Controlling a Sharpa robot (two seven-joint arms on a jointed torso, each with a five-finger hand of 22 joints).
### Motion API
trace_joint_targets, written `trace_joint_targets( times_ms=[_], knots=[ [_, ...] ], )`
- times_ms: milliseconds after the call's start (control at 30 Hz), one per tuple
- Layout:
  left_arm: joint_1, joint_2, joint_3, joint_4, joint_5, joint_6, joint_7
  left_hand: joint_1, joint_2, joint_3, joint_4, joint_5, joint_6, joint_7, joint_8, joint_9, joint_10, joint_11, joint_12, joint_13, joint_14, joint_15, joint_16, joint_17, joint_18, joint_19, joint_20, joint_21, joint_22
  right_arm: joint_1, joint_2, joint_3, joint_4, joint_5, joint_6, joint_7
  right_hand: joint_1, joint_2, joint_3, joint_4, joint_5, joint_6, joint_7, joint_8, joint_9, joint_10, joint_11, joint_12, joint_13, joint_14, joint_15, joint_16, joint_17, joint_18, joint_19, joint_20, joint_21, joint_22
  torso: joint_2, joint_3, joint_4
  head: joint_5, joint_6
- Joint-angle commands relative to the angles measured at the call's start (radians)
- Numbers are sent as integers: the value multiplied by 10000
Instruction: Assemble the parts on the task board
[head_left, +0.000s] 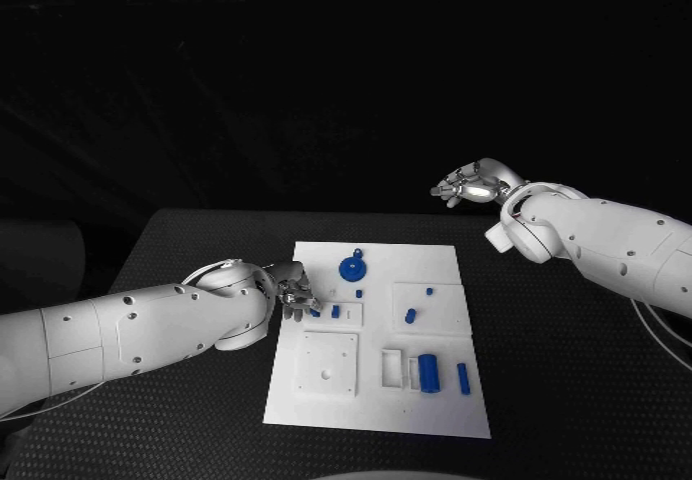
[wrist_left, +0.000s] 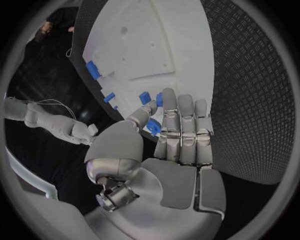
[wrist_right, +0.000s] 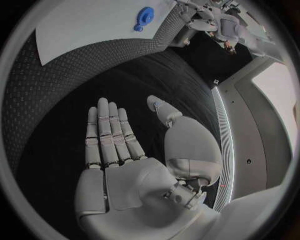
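The white task board (head_left: 378, 400) lies in the middle of the black table. On it sit a blue gear (head_left: 353, 268), a blue cylinder (head_left: 428, 372) and several small blue parts. My left hand (head_left: 293, 292) hovers at the board's left edge with its fingers curled. In the left wrist view, a small blue part (wrist_left: 153, 126) shows in the gap between the thumb and fingers (wrist_left: 181, 125) of the left hand (wrist_left: 169, 150); I cannot tell if they touch it. My right hand (head_left: 469, 185) is raised beyond the board's far right corner, fingers partly open and holding nothing. The right wrist view shows that right hand (wrist_right: 125, 165) and the gear (wrist_right: 144, 17).
White recessed fixtures stand on the board: a square one (head_left: 329, 362) near the front left and a framed one (head_left: 433, 310) on the right. Black textured table (head_left: 188, 420) surrounds the board on all sides.
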Motion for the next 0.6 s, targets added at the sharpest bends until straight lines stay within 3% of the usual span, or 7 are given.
trace_joint_targets(
  times_ms=[33,600],
  knots=[
    [-14,26,1,40,-123,275,48,137,14,58,-29,53,170,-108,32,15,-3,-46,4,14,42,15,33,10,3,57,-258,32,238,-1,-4,5,15,-1,57,56,-47,-1,-13,-35,37,-72,63,54,-10,39,-1,-66,-5,19,47,-68,11,43,27,53,-46,13,-2,-3,4,-8,-7],
    [-22,26,1,-91,-279,198,3,143,17,63,-37,60,173,-106,23,18,-2,-45,-2,23,43,18,30,13,3,48,-254,39,237,-1,-12,5,22,0,54,58,-47,-2,-13,-36,37,-73,64,59,-15,40,-1,-68,-5,19,47,-73,17,46,32,55,-61,25,1,-3,6,-3,10]
  ],
)
